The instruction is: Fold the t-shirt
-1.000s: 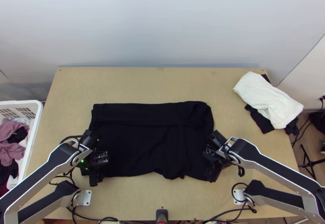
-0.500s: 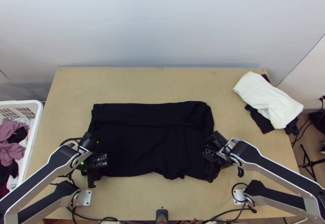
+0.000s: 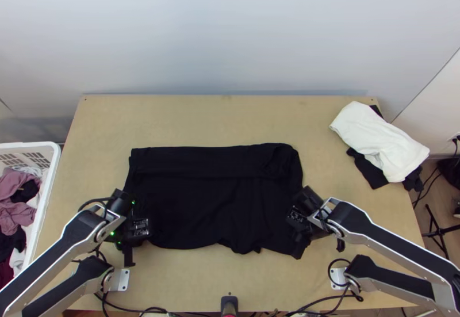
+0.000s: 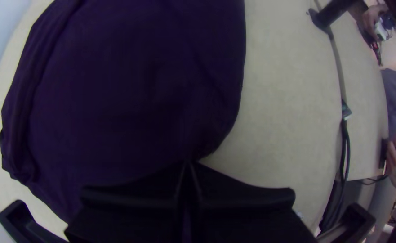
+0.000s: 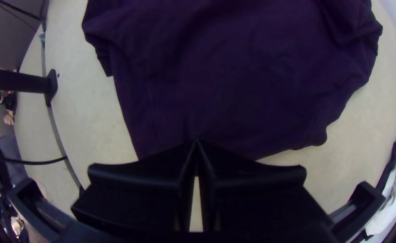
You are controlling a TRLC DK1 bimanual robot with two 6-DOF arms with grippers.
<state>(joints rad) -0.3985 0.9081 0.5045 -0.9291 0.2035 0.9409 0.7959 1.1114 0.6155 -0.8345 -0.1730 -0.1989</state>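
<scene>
The t-shirt [image 3: 213, 202] lies broad across the table [image 3: 224, 121], a layered band along its far side. The left gripper [image 3: 135, 230] pinches its near left corner; the right gripper [image 3: 300, 230] pinches its near right corner.

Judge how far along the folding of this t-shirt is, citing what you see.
Done, it seems: the black t-shirt lies spread, its far side apparently folded into a band. In hand: the left gripper and right gripper are shut at its near corners; whether they pinch cloth is unclear. Remaining: probably further folding, as it lies wide.
</scene>
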